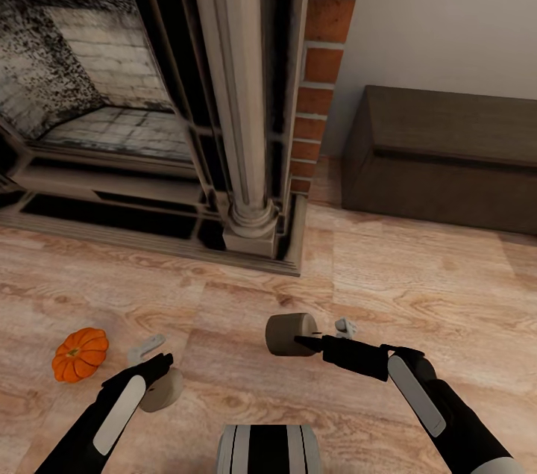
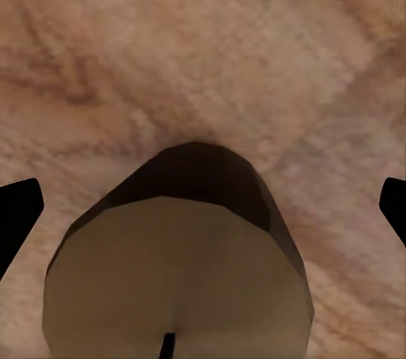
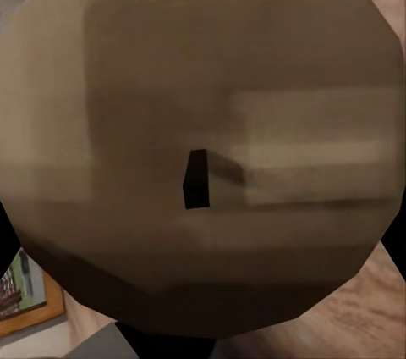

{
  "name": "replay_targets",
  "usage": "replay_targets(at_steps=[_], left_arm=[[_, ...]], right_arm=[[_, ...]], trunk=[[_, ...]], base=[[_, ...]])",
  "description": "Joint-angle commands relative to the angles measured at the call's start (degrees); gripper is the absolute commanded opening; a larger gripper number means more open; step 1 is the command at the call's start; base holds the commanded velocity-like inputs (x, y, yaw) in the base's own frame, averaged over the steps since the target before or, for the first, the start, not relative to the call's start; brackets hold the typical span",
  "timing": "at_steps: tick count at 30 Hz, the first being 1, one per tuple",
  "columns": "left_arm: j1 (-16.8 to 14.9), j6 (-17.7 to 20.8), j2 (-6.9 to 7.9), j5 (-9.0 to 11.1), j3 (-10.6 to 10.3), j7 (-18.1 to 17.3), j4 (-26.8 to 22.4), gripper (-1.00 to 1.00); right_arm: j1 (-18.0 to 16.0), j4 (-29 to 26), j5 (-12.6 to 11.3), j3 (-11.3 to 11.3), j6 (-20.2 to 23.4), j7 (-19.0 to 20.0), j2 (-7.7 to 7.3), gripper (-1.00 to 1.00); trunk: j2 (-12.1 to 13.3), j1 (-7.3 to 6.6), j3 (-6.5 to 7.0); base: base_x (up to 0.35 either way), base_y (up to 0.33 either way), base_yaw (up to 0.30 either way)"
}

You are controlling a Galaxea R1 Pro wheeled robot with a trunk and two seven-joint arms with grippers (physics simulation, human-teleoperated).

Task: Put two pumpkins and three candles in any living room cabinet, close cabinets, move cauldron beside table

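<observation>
1 candle in hand: left end effector (image 1: 160, 377) open above candle (image 1: 162, 390), right end effector (image 1: 317, 343) grips 2nd candle (image 1: 289, 334). Rigid, light, prob. smooth; hold mid-cylinder. Pumpkin (image 1: 80, 354) on floor.

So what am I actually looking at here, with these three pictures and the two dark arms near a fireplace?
It is a simulated robot with two arms, steered remotely by a person. The big picture comes from a camera on its head, looking down at a wooden floor in front of a fireplace. The other two come from cameras on each wrist, looking along the fingers. The right gripper holds a stubby tan candle, which its wrist camera sees end-on, wick in the middle. The left gripper is open above a second candle on the floor. An orange pumpkin lies on the floor, and a low brown cabinet stands by the wall.
</observation>
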Motion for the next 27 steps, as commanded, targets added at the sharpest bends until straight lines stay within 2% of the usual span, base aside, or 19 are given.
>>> replay_targets(at_steps=[1, 14, 18, 27], left_arm=[[0.0, 0.0, 0.07, 0.5, -0.2, 0.5, -0.1, 1.0], [0.0, 0.1, -0.03, 0.7, -0.3, 0.5, 1.3, 1.0], [0.0, 0.2, -0.03, 0.7, -0.3, 0.5, 1.6, 1.0], [-0.1, 0.5, -0.03, 0.8, -0.3, 0.5, 1.7, 1.0]], right_arm=[[0.0, 0.0, -0.4, 0.1, 0.3, 0.0, -0.04, -1.0], [0.0, 0.0, -0.4, 0.1, 0.3, 0.0, -0.04, -1.0], [0.0, 0.0, -0.3, 0.1, 0.3, 0.0, -0.04, -1.0], [0.0, 0.0, -0.3, 0.1, 0.3, 0.0, -0.04, -1.0]], trunk=[[0.0, -0.01, -0.04], [0.0, -0.01, -0.04], [-0.1, 0.09, -0.93], [-0.1, 0.09, -0.93]], base=[[0.0, 0.0, 0.0], [0.0, 0.0, 0.0], [0.0, 0.0, 0.0], [0.0, 0.0, 0.0]])
